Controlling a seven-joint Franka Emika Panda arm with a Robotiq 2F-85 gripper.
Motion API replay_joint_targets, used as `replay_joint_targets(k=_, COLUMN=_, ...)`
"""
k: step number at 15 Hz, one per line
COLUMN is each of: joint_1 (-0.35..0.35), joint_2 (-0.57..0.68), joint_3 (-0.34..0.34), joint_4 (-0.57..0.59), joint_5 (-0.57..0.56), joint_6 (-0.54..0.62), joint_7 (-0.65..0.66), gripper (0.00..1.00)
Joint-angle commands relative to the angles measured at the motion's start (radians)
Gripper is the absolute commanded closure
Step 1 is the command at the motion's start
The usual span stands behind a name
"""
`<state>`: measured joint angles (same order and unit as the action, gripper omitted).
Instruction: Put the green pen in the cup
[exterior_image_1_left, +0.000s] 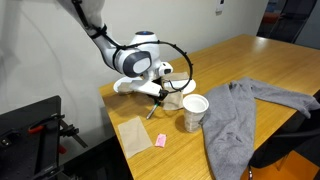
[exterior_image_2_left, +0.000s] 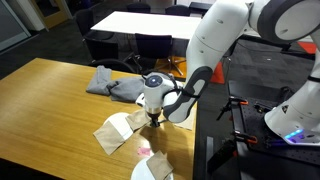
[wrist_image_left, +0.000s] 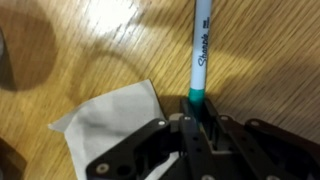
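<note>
My gripper is shut on the green pen, gripping its green end. The pale barrel with black lettering points away over the wooden table. In an exterior view the gripper hangs low over the table with the pen slanting down from it. The white paper cup stands upright just beside the gripper, towards the grey cloth. In the other exterior view the gripper is near the table edge, and I cannot make out the cup there.
A tan paper sheet lies by the gripper. A small flat pink thing lies near the table edge. A grey cloth is beyond the cup. A white plate sits close to the robot.
</note>
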<state>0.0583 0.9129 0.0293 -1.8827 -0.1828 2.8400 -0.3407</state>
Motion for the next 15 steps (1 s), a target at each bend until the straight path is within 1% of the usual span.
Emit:
replay_joint_targets(k=1, joint_1=-0.057, joint_2=-0.047, joint_3=0.074, joint_4=-0.019, joint_5=-0.003, joint_6=-0.049, joint_7=-0.022, gripper=0.96)
replay_joint_targets(k=2, joint_1=-0.077, joint_2=-0.062, joint_3=0.101, joint_4=-0.029, joint_5=0.006, joint_6=-0.064, joint_7=-0.032, gripper=0.96)
replay_joint_targets(k=4, joint_1=-0.095, joint_2=-0.102, joint_3=0.128, joint_4=-0.055, joint_5=0.013, joint_6=-0.064, joint_7=-0.026, gripper=0.96)
replay_joint_targets(k=7, joint_1=-0.109, joint_2=-0.159, joint_3=0.147, joint_4=-0.06, joint_5=0.038, joint_6=-0.079, joint_7=0.002, gripper=0.96)
replay_joint_targets(k=9, joint_1=-0.102, joint_2=-0.193, joint_3=0.144, joint_4=-0.049, joint_5=0.051, joint_6=-0.106, joint_7=0.021, gripper=0.96)
replay_joint_targets(k=11, joint_1=-0.094, joint_2=-0.228, joint_3=0.138, joint_4=-0.032, joint_5=0.073, joint_6=-0.176, joint_7=0.034, gripper=0.96)
replay_joint_targets(k=12, joint_1=-0.1, joint_2=-0.244, joint_3=0.147, joint_4=-0.02, joint_5=0.091, joint_6=-0.231, joint_7=0.029, gripper=0.96)
replay_joint_targets(k=15, joint_1=-0.094, joint_2=-0.295, joint_3=0.142, joint_4=0.023, joint_5=0.14, joint_6=-0.398, joint_7=0.042, gripper=0.96)
